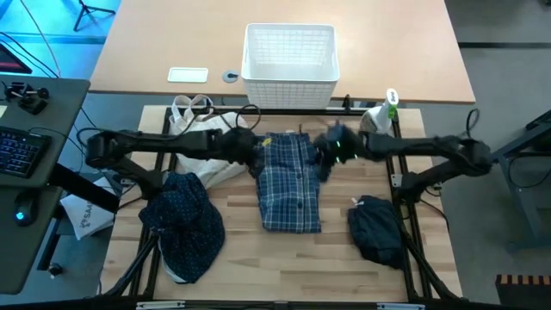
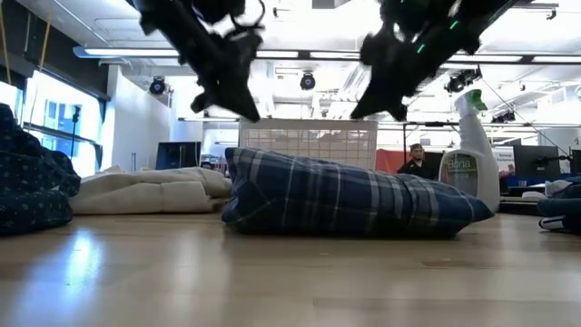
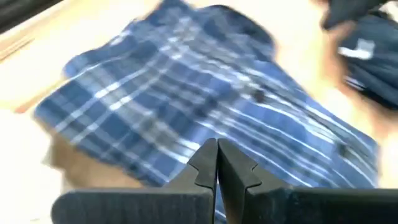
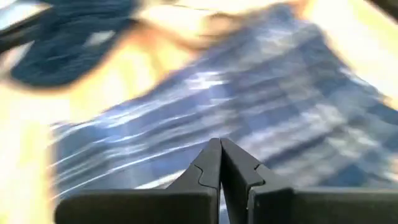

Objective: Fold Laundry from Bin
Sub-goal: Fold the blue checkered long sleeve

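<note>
The blue-and-white plaid shirt lies folded into a narrow rectangle in the middle of the table, resting flat on its underside. My left gripper hovers shut above the shirt's far left corner. My right gripper hovers shut above its far right corner. In the low view both grippers, left and right, hang clear of the cloth. The dotted navy shirt lies bunched near the left, the plain dark navy piece bunched at the right. The white bin stands beyond the far edge.
A cream-white cloth bag lies at the far left, close behind my left arm. A spray bottle stands at the far right corner. Bare wood shows near the front edge between the two bunched garments. A person sits in the room far behind.
</note>
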